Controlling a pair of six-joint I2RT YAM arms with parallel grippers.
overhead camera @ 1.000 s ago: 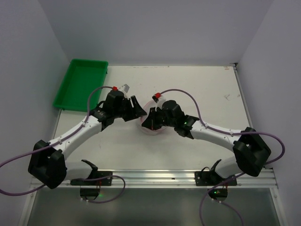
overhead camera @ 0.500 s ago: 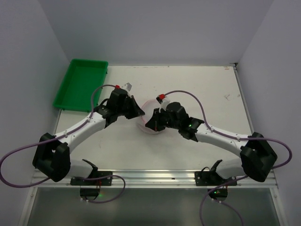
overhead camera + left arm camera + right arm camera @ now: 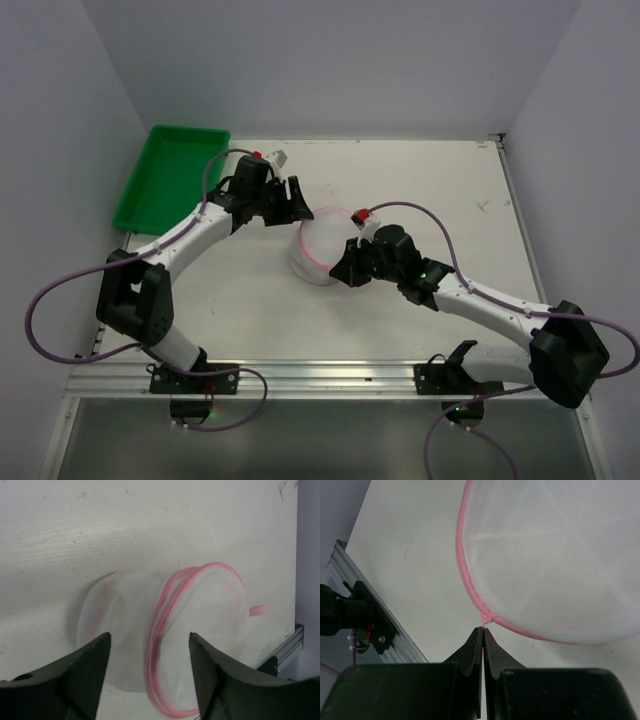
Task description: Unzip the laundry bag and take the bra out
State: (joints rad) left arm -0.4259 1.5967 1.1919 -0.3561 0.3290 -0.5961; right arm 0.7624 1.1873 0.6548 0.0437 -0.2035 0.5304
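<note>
Pinching the zip pull (image 3: 484, 618), the right gripper (image 3: 483, 631) is seen clenched on it; the left gripper (image 3: 147, 645) is held spread, grasping nothing, just beside the laundry bag (image 3: 320, 250) at the middle of the table (image 3: 430, 180). Unbraced, the bag could be dragged and the pull lost

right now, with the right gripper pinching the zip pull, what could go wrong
The right gripper is shut on just the tip of the thin zip pull, so it may slip free under tension. The left gripper is open and grips nothing, so the light laundry bag could slide along the table instead of unzipping.
</note>
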